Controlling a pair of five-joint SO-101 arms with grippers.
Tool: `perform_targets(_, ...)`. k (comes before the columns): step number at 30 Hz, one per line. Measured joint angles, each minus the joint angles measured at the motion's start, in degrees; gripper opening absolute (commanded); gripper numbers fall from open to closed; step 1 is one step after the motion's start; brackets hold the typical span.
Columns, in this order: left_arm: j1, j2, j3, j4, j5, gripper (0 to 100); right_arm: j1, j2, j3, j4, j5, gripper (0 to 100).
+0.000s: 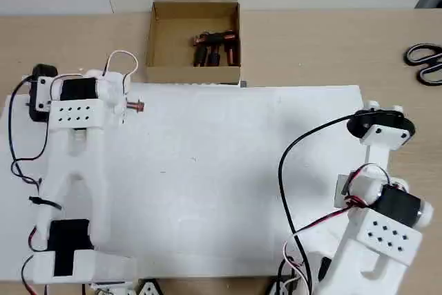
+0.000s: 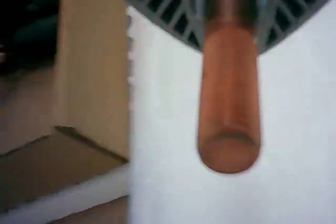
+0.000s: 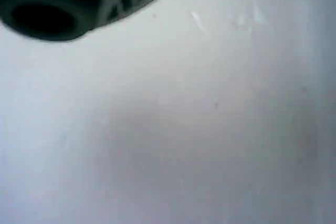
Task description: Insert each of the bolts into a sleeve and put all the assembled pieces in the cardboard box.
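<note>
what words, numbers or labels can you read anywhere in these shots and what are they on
None can be read.
The cardboard box shows plain walls, with no print or label.
The white sheet has only faint scuffs, no writing.
The scissors show no legible mark.
The copper piece in the left claw is bare metal.

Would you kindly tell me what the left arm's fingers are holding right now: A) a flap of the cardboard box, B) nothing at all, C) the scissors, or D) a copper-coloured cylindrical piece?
D: in the left wrist view the left gripper is shut on a copper-coloured cylindrical piece, which sticks out from between the fingers above the white board.
</note>
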Motion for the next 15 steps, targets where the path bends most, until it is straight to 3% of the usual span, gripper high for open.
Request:
perform_targets(7,-0.09,0.0,0.0,-1.05,0.0,37,0.0,0.0,0.0,0.0,0.0,0.4)
perform_targets(15,-0.53,0.0,0.62,1.76,-8.44,38,0.0,0.0,0.0,0.0,0.0,0.4)
